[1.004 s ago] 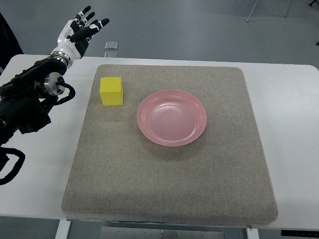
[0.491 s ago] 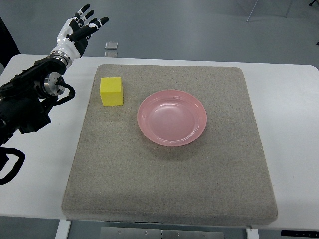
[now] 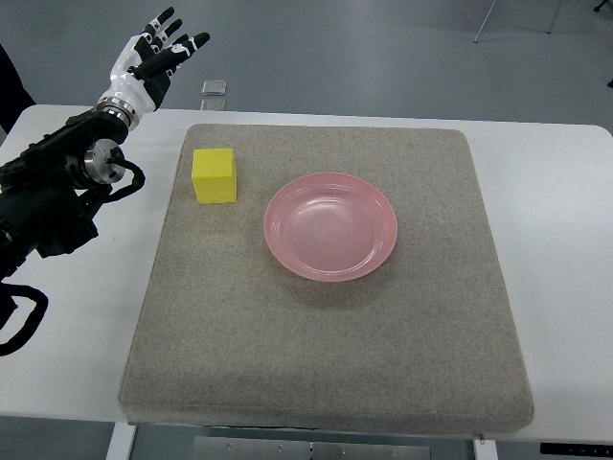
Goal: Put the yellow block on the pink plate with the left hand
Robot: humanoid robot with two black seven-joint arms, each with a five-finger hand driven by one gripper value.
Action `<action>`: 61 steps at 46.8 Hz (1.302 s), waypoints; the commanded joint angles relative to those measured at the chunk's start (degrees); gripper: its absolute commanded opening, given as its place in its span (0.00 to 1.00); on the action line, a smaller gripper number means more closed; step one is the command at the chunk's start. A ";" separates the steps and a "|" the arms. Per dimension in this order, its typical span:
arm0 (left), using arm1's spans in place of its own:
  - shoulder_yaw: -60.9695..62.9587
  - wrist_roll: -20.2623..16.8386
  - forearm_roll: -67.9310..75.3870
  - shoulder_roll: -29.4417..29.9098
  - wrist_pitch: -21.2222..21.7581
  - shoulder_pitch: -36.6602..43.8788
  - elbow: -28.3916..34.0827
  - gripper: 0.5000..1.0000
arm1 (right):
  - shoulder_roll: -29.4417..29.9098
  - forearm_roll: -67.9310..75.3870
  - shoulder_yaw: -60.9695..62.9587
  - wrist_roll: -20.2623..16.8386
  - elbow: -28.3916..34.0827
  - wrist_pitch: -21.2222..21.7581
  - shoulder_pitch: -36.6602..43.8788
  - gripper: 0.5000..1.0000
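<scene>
A yellow block (image 3: 215, 175) rests on the grey mat (image 3: 326, 364) near its far left corner. To its right, about mid-mat, lies an empty pink plate (image 3: 330, 226). My left hand (image 3: 153, 59) is raised beyond the table's far left edge, up and to the left of the block, fingers spread and holding nothing. Its dark arm (image 3: 57, 192) comes in along the left edge. The right arm is out of view.
The mat lies on a white table (image 3: 565, 220). A small grey square object (image 3: 214, 88) sits at the table's far edge, just beyond the mat. Chair legs show on the floor at the top right.
</scene>
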 commanded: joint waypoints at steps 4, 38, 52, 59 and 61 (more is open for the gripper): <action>0.09 0.00 0.00 0.07 -0.04 0.08 -0.35 0.98 | 0.00 0.00 0.00 0.05 0.00 0.01 0.00 0.85; 14.75 2.02 1.32 0.86 -0.22 -3.35 -3.17 0.98 | 0.00 0.00 0.00 -0.03 0.00 0.01 0.00 0.85; 24.08 5.62 13.96 6.66 -0.31 -9.50 -11.68 0.98 | 0.00 0.00 -0.08 0.05 0.00 -0.07 0.00 0.85; 27.50 7.20 26.26 11.31 -0.40 -13.45 -18.63 0.98 | 0.00 0.00 0.00 -0.03 0.00 0.01 0.00 0.85; 28.99 7.38 29.86 12.81 -0.57 -14.68 -20.65 0.98 | 0.00 0.00 0.00 -0.03 0.00 0.01 0.00 0.85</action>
